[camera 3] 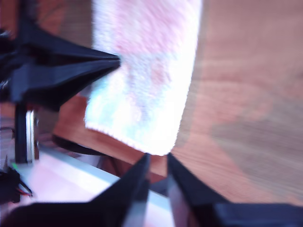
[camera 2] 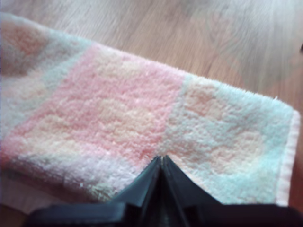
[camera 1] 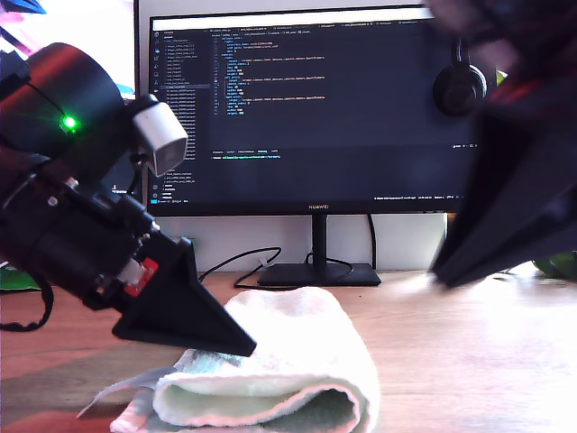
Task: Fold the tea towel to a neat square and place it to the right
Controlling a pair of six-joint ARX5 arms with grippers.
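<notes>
- Step in hand, as judged: the tea towel (camera 1: pixel 279 370) lies folded into a long doubled strip on the wooden desk (camera 1: pixel 469 361), its open short end facing the exterior camera. A further fold to square appears outstanding, then placement aside.
- My first gripper (camera 2: pixel 161 161) has its jaws pressed together, empty, tip resting on or just above the towel's top layer; in the exterior view the towel sits at 6 o'clock and this gripper reaches in from 9 o'clock.
- My second gripper (camera 3: pixel 158 163) has its jaws slightly apart, holding nothing, hovering beyond the towel's short end; contact cannot be told through the blur.
- Next move, as judged: open on one short end, pinch both layers, carry them over to the opposite end.
- Surroundings: a monitor (camera 1: pixel 306 108) showing code at 12 o'clock, headphones (camera 1: pixel 460 86) hung on it at 1 o'clock, cables (camera 1: pixel 239 262) behind the towel.
</notes>
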